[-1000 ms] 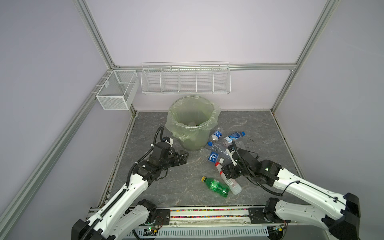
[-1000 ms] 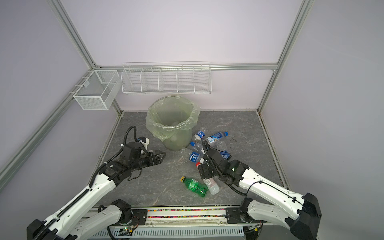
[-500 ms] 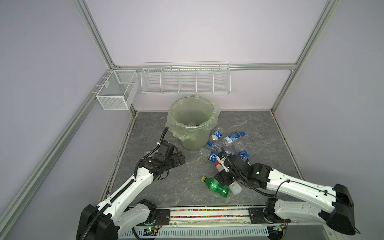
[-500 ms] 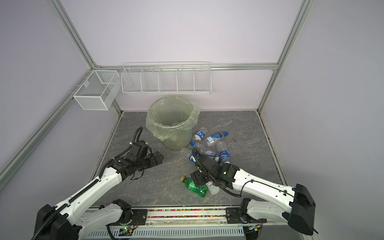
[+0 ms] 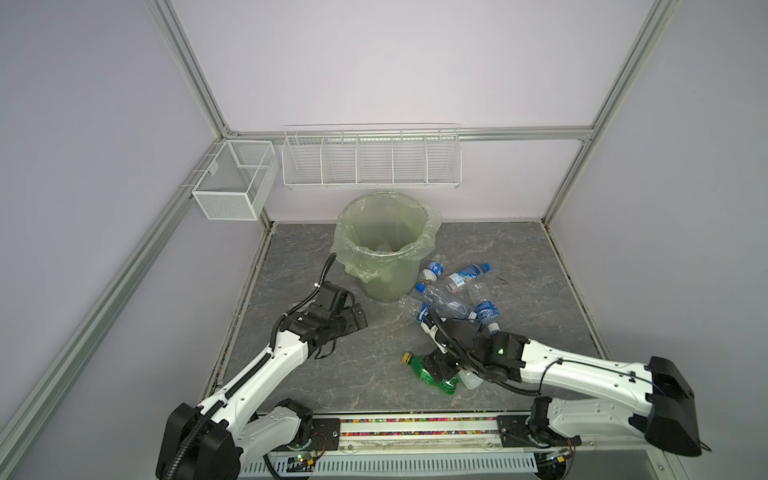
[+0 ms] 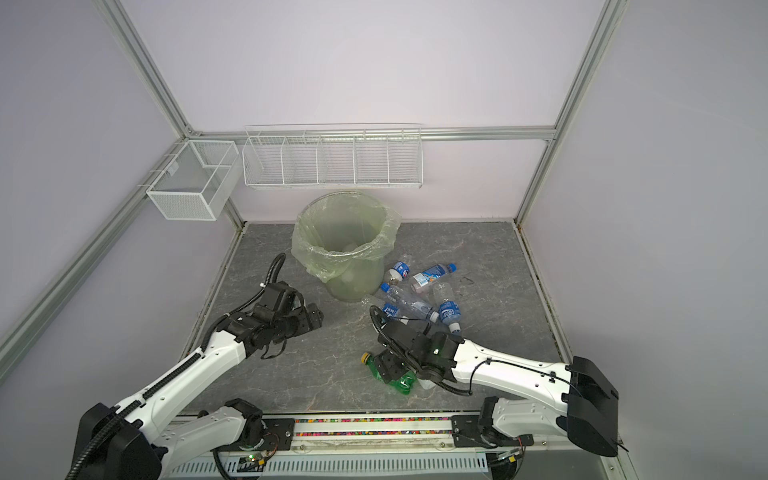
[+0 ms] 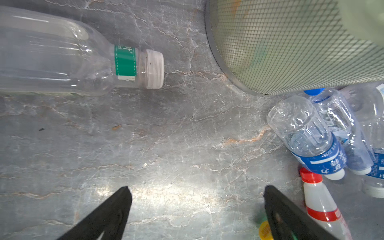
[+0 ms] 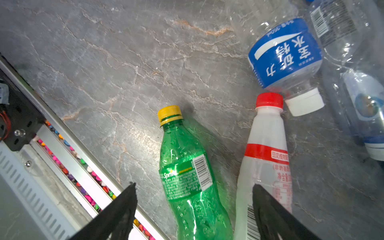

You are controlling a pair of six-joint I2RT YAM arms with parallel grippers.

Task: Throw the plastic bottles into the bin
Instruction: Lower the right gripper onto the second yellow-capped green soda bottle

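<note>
Two pincers open, empty: left pincer over bare surface, right pincer over green Sprite bottle lying apart from bin. Centre on its body, one jaw clear of red-capped bottle, then close.

The bin stands at centre frame in both top views, below the long wall basket — a cluster of bottles lies just right of its base. Lower down, two more bottles lie side by side beneath the right gripper; the left gripper sits lower left of the bin.
</note>
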